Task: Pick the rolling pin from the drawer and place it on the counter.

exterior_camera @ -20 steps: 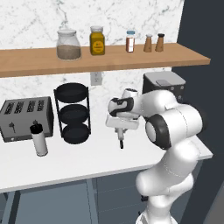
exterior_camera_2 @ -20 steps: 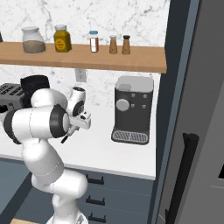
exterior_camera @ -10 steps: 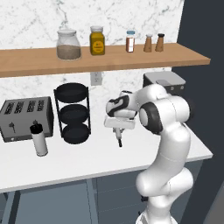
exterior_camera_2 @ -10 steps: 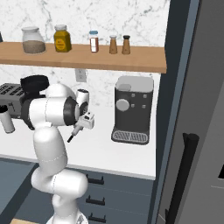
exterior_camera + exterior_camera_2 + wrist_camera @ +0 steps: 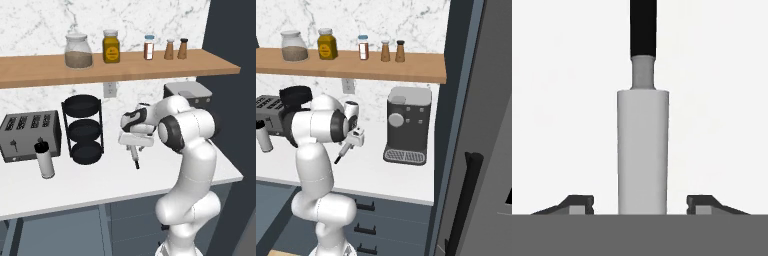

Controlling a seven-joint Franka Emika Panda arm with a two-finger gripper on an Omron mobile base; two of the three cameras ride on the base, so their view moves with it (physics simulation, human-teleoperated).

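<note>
Hand view shows end effector (image 5: 640, 204) fingertips clear of rolling pin (image 5: 643, 150).

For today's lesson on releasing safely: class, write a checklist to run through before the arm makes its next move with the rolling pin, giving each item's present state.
1. Rolling pin out of the drawer and over the counter: ok.
2. Tool fingers apart, a gap on each side of the rolling pin in the hand view: ok.
3. Rolling pin lying flat on the counter: ok; it rests there in the left base view.
4. Nearer black handle touching the counter: cannot tell.
5. Landing spot free of the tiered rack and coffee machine: ok.
</note>
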